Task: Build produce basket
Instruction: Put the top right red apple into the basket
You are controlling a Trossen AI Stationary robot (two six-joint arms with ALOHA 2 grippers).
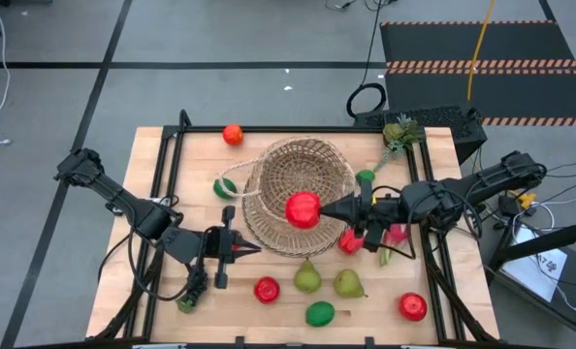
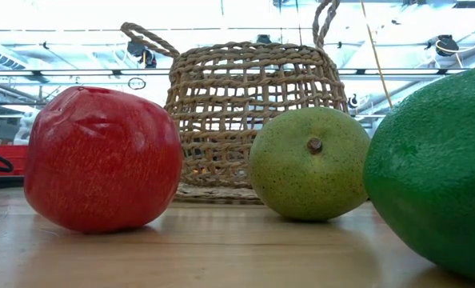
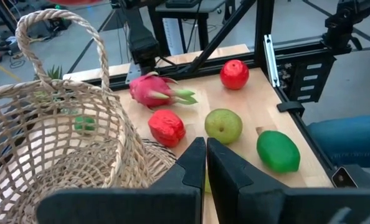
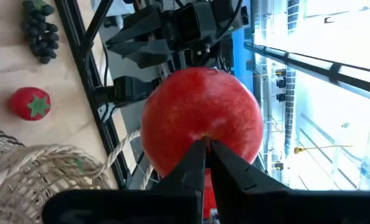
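- Closest to the low camera, a big green lime-like toy fruit [image 2: 437, 172] fills one side of that view, with a green speckled pear [image 2: 309, 164] and a shiny red round fruit [image 2: 101, 158] beside it on the wooden counter [image 2: 221, 248].
- Behind them stands the large tan woven wicker basket [image 1: 298, 194], near the middle of the counter and a little toward its far edge.
- Right gripper [image 4: 203, 149]: its fingers are pressed nearly together and pinch a red round apple-like fruit [image 1: 303, 208] by a small part of its skin, held over the basket's opening.
- Left gripper [image 3: 205, 155] is closed with nothing in it, and waits near the front-left part of the counter, pointing at the basket.
- Other produce lies along the front edge; a pink dragon fruit [image 3: 154, 90] lies under the right arm.
- Risk, as I judge it: the pinch is thin, so the fruit may slip, hit the rim and roll out, or tip the light basket.
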